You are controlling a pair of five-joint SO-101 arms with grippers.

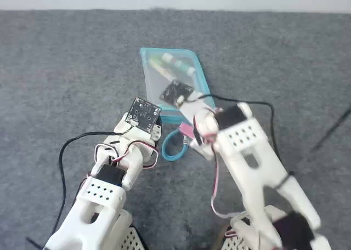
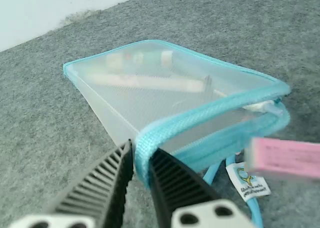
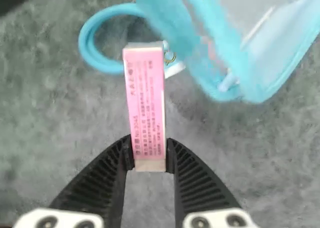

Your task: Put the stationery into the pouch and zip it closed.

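Left wrist view: mesh pouch (image 2: 150, 95) has its teal rim pinched between left gripper (image 2: 141, 157) fingers, which are almost closed on it; risk: rim slips out, mouth collapses; right gripper (image 3: 148, 145) fingers clamp near end of pink eraser (image 3: 145, 88), far end just short of pouch mouth; eraser may jam on rim or snag teal strap loop (image 3: 95, 43) beyond fingertips; pens (image 2: 150, 81) inside blurred through mesh; mouth width hard to judge.
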